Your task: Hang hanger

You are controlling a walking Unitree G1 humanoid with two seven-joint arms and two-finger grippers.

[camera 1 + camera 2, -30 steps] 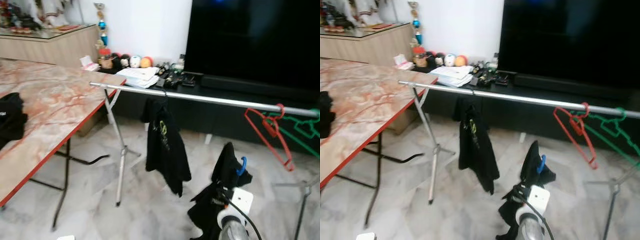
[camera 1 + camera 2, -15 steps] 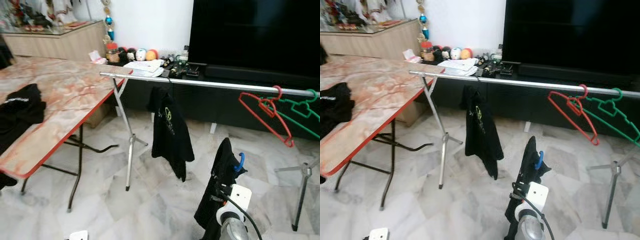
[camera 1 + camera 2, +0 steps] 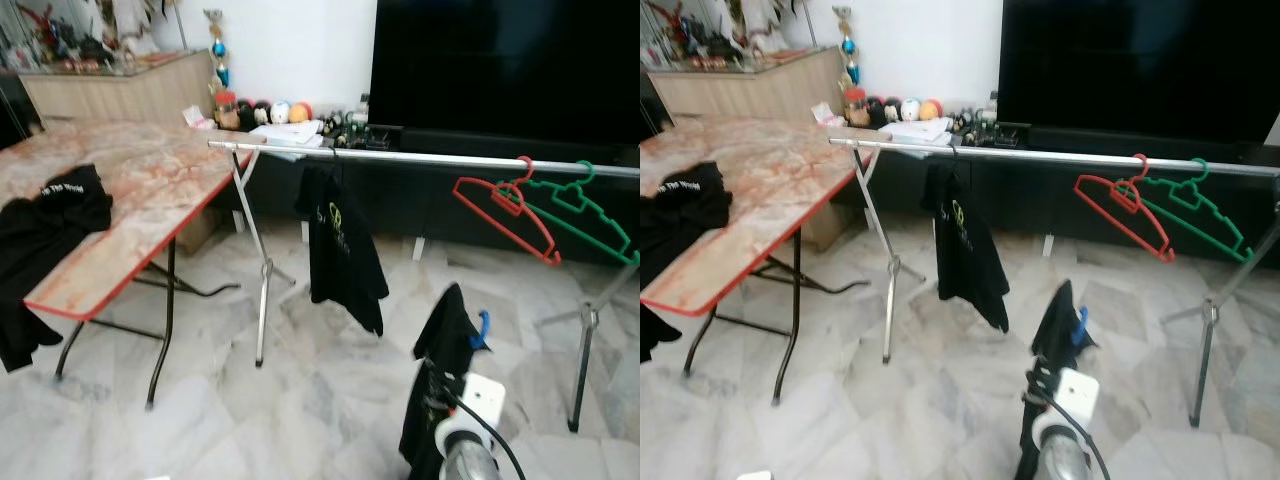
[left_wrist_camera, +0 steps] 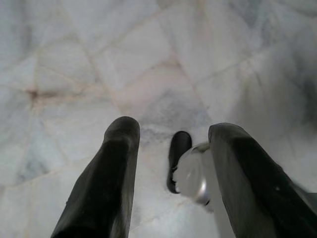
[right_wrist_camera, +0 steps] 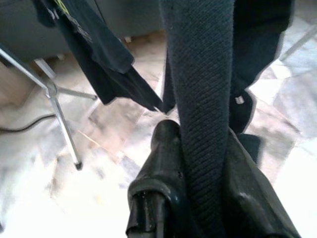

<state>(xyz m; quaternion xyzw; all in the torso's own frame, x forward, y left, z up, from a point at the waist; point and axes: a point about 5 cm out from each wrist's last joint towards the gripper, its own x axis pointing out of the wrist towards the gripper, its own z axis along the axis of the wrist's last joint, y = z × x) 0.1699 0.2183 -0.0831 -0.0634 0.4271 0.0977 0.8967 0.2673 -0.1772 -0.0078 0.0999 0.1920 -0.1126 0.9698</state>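
Note:
A silver clothes rail (image 3: 420,158) on two tripod stands crosses the room. One black T-shirt (image 3: 340,250) hangs near its left end. An empty red hanger (image 3: 505,205) and an empty green hanger (image 3: 590,210) hang near its right end. My right gripper (image 5: 203,168) is shut on dark fabric: a black shirt (image 3: 445,370) draped on a blue hanger whose hook (image 3: 483,328) sticks out at the top. It is held low, in front of the rail and below it. My left gripper (image 4: 173,148) hangs open above the marble floor.
A marble-topped folding table (image 3: 130,200) with a red edge stands on the left, black clothes (image 3: 50,215) heaped on it. Tripod legs (image 3: 260,300) (image 3: 585,330) spread over the floor. Behind the rail are a large dark TV (image 3: 500,60) and a wooden sideboard (image 3: 120,85).
The camera has shifted, so the rail, table and hangers sit differently in the picture and more of the table shows. The black shirt on the blue hanger stays in my right gripper.

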